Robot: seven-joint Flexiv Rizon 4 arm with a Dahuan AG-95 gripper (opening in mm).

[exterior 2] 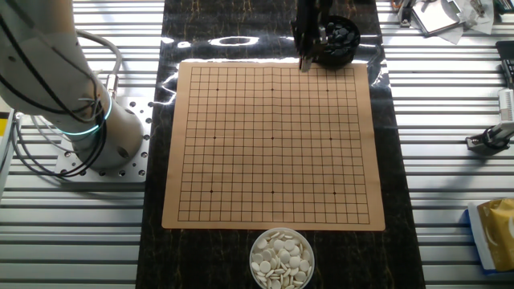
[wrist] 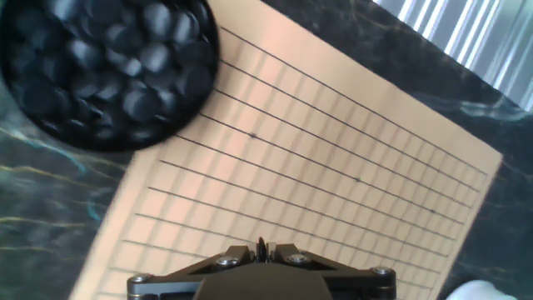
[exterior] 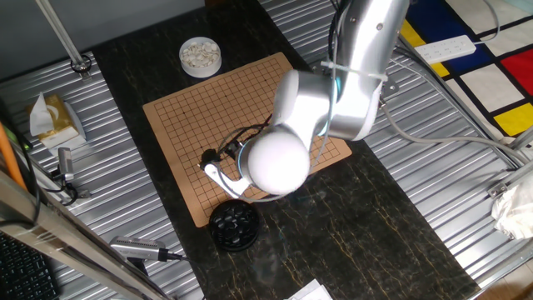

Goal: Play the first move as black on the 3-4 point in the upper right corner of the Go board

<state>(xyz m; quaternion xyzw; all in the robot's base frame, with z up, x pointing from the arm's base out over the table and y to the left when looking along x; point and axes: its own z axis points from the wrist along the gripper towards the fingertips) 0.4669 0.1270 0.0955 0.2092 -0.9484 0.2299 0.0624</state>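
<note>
The gripper (exterior 2: 306, 58) is hanging over the Go board's (exterior 2: 273, 144) edge beside the black bowl (exterior 2: 336, 40), which is sitting on the dark table (exterior 2: 393, 160) just off the board's corner. In the hand view its jaws are pressing nearly together, a thin dark sliver between them that could be a black stone (wrist: 261, 247); I cannot tell. The white-stone bowl (exterior 2: 280, 258) is sitting at the opposite edge. The board's grid is lying bare
</note>
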